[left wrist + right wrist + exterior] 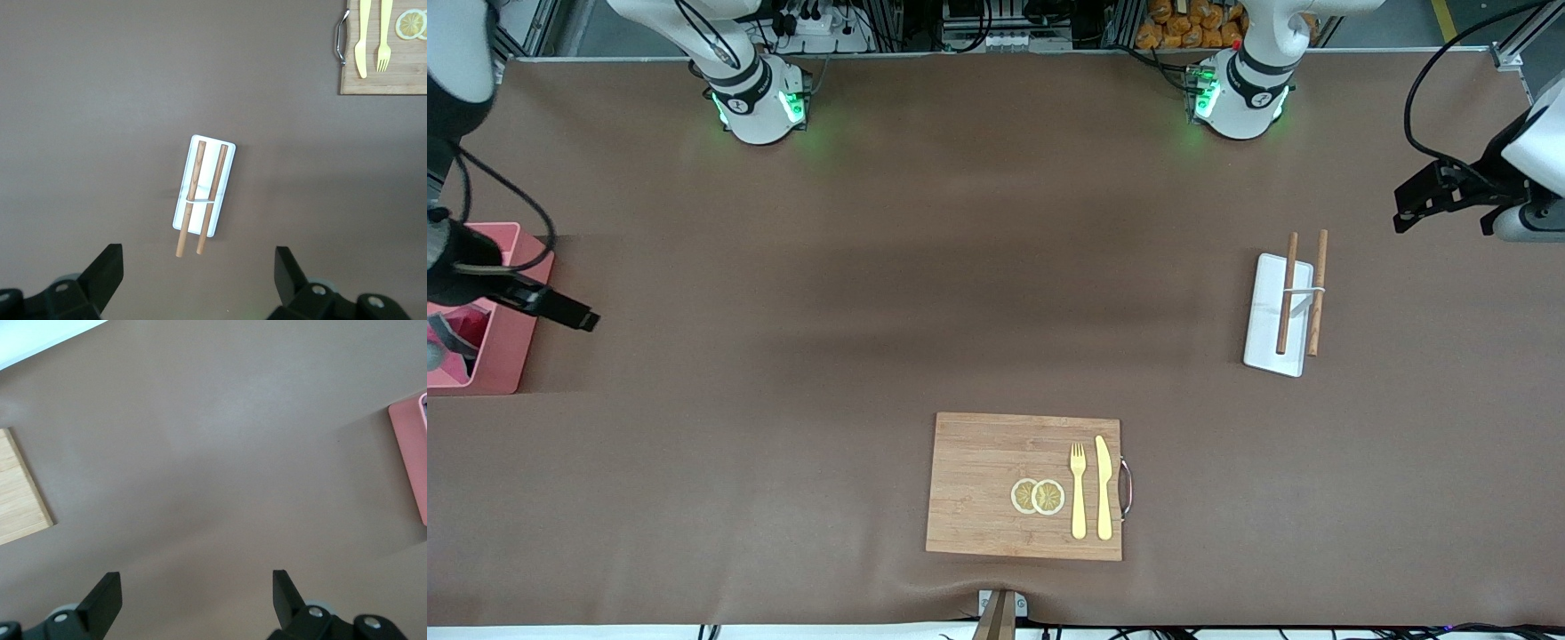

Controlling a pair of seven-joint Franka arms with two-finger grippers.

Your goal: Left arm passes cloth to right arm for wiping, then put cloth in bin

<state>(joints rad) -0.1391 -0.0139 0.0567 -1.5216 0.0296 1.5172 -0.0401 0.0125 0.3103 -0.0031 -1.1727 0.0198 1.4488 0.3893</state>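
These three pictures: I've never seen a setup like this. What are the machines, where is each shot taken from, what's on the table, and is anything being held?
Two robot arms are bolted along one edge of a brown table. The wide picture looks down from a high camera facing them. The other two come from cameras on each arm's wrist, looking past its own two fingers.

The left gripper hangs open and empty over bare table beside a white tray of brown sticks. The right gripper, also open and empty, is by the pink bin at the right arm's end of the table. Something dark red shows inside the bin, probably the cloth.

Nearest the high camera lies a wooden board with a fork, knife and two lemon slices.
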